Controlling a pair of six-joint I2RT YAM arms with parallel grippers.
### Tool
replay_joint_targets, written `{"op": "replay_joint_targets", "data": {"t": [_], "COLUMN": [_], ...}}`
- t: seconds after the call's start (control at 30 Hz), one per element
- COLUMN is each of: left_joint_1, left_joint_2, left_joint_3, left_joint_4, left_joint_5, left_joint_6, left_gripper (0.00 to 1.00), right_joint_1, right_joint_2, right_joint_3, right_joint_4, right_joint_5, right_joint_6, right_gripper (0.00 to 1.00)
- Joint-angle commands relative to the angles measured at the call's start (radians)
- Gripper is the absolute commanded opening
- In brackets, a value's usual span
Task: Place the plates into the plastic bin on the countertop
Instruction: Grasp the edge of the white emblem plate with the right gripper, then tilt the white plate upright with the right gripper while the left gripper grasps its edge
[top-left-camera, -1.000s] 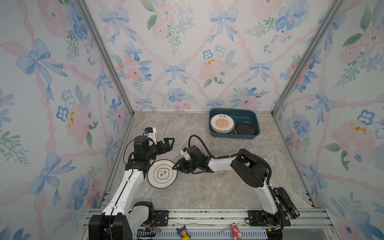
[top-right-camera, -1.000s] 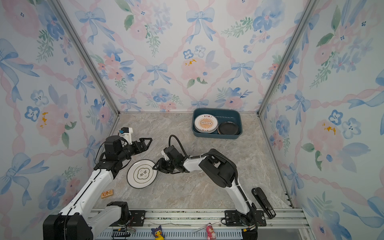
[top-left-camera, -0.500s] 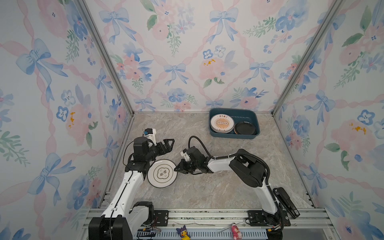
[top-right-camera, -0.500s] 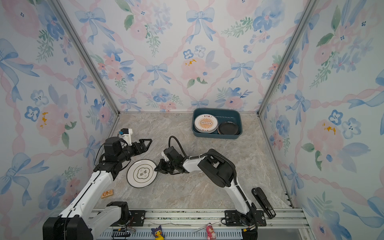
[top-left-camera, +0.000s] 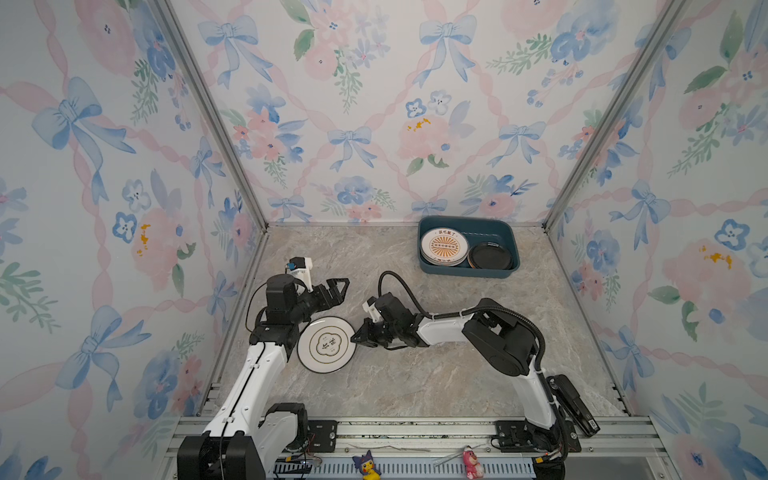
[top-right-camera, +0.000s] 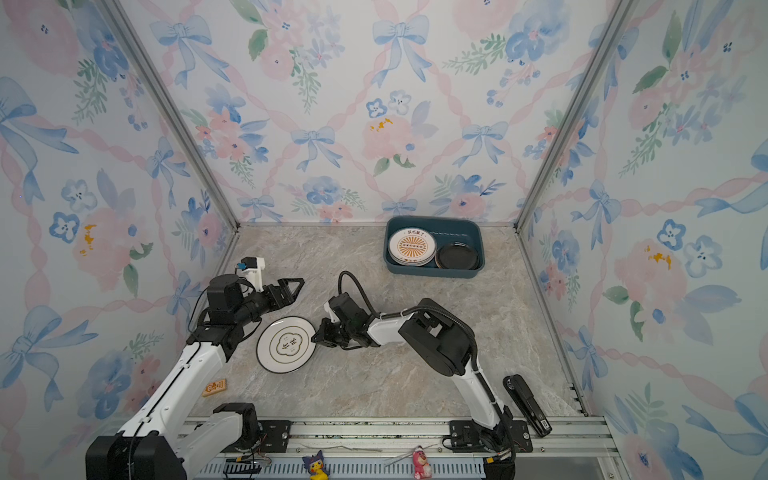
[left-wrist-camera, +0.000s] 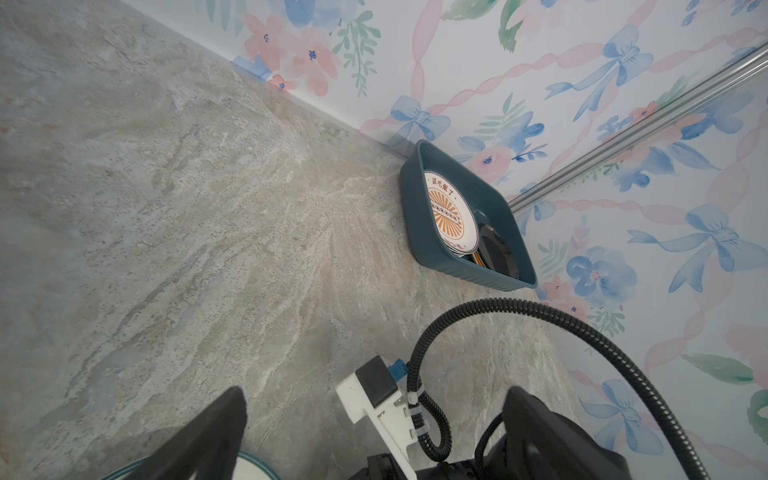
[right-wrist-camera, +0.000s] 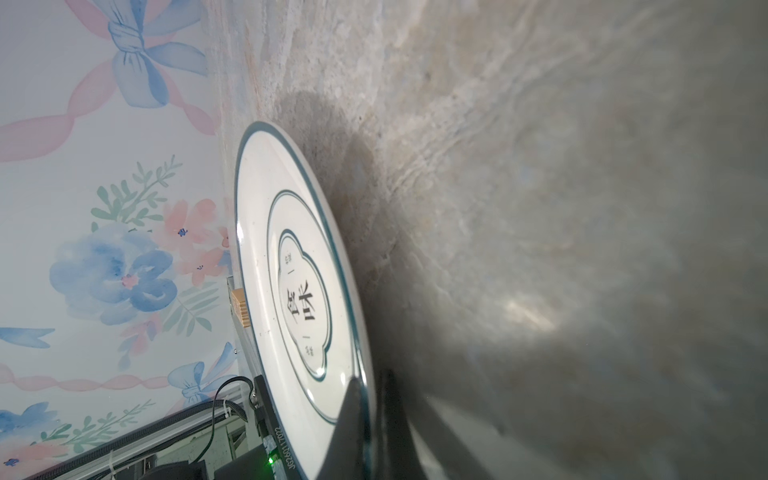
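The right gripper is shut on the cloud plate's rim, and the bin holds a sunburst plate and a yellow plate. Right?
No: the bin holds a sunburst plate and a black plate, not yellow; both top views show it. The right gripper does grip the cloud plate.

right gripper (right-wrist-camera: 371, 388) pinches the emblem plate (right-wrist-camera: 291, 266) by its rim — countertop (right-wrist-camera: 540, 208) beneath.
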Motion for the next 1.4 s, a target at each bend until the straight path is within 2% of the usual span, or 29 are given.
{"op": "replay_joint_targets", "data": {"t": [0.0, 0.2, 0.43, 0.7, 0.87, 1.13, 1.37], "left_joint_1": [0.006, 0.007, -0.002, -0.092, -0.123, -0.147, -0.158], "left_joint_2": [0.005, 0.013, 0.040, 0.049, 0.068, 0.081, 0.095], "left_joint_3": [-0.018, -0.026, -0.076, -0.121, -0.121, -0.150, -0.153], "left_joint_4": [0.023, 0.041, 0.146, 0.215, 0.233, 0.268, 0.303], "left_joint_5": [0.013, 0.022, 0.092, 0.085, 0.117, 0.125, 0.147], "left_joint_6": [-0.003, -0.007, -0.060, -0.076, -0.075, -0.080, -0.094], "left_gripper": [0.98, 0.98, 0.98, 0.98, 0.98, 0.98, 0.98], "right_joint_1": [-0.034, -0.094, -0.157, -0.229, -0.282, -0.346, -0.355], "right_joint_2": [-0.073, -0.174, -0.296, -0.395, -0.472, -0.600, -0.668], "right_joint_3": [-0.031, -0.086, -0.159, -0.220, -0.255, -0.240, -0.217], "right_joint_4": [-0.100, -0.121, -0.144, -0.135, -0.135, -0.262, -0.340], "right_joint_5": [0.031, 0.025, 0.019, -0.025, -0.058, -0.071, -0.067], "right_joint_6": [-0.038, -0.063, -0.093, -0.115, -0.125, -0.192, -0.229], "right_gripper": [0.00, 0.00, 0.00, 0.00, 0.00, 0.00, 0.00]}}
